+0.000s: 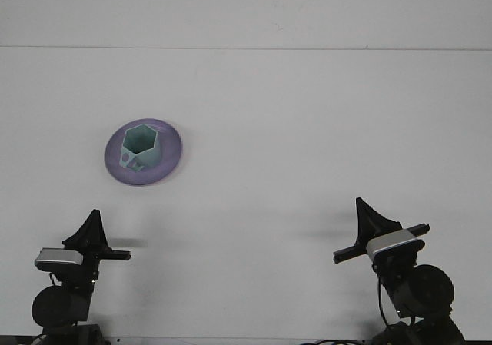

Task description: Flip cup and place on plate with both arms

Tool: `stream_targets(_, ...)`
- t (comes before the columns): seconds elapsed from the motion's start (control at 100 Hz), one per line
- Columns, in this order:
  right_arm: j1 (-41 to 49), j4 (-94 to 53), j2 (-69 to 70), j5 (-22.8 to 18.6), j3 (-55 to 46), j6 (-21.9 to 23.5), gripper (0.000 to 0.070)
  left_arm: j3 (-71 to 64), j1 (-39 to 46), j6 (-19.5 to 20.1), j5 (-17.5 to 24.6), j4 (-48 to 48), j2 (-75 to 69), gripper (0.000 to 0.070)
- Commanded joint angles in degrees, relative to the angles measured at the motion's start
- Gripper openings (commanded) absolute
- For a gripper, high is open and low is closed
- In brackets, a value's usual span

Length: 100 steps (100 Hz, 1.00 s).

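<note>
The cup (141, 147) is a pale mint-green piece with a six-sided mouth and flat facets down its walls, and a small handle with a hole through it juts from its lower left corner. It stands upright on the plate (171, 151), a shallow round lilac dish, with its open mouth facing up toward the camera, so its long axis runs straight up from the table rather than along it; the handle points toward about seven o'clock. The cup sits a little toward the nine o'clock side of the plate, with a wider band of lilac showing on the three o'clock side. Plate and cup lie on the white table (307, 130), left of centre. Both arms are low at the near edge, well apart from the plate. The left gripper (93, 233) sits at about seven o'clock from the plate, its dark fingers rising to a single point, holding and touching nothing; from here I cannot tell whether it is parted or closed. The right gripper (369, 222) is far over at about four o'clock from the plate, likewise a dark wedge with nothing in it, and whether there is a gap between its fingers I cannot tell either.
</note>
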Motion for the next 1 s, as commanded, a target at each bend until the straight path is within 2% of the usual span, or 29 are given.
stream_targets(0.0, 0.26, 0.55, 0.04, 0.04, 0.2, -0.26, 0.0, -1.14, 0.02, -0.28, -0.11, 0.87, -0.02, 0.0015)
stream_targets(0.35, 0.26, 0.57, 0.04, 0.04, 0.2, -0.37, 0.0, -1.14, 0.02, -0.28, -0.11, 0.85, -0.02, 0.0015)
stream_targets(0.38, 0.26, 0.52, 0.04, 0.24, 0.2, -1.31, 0.0, -1.14, 0.02, -0.28, -0.11, 0.87, -0.02, 0.0015)
stream_targets(0.45, -0.02, 0.98, -0.94, 2.29, -0.09, -7.17, 0.0, -1.14, 0.02, -0.28, -0.11, 0.85, -0.02, 0.0015)
stream_targets(0.52, -2.67, 1.25, -2.27, 3.26, -1.31, -7.78, 0.0, -1.14, 0.02, -0.28, -0.11, 0.9, -0.02, 0.0015)
stream_targets(0.71, -16.17, 5.6, -11.61, -7.08, -11.72, -8.39, 0.0, -1.14, 0.02, -0.28, -0.11, 0.85, -0.02, 0.0015)
stream_targets(0.87, -21.59, 5.46, -18.8, -8.2, -19.19, -8.44, 0.0, -1.14, 0.02, -0.28, -0.11, 0.87, -0.02, 0.0015)
stream_targets(0.99, -22.56, 6.78, -18.67, -9.77, -22.1, -8.68, 0.0, -1.14, 0.02, -0.28, -0.11, 0.87, -0.02, 0.0015)
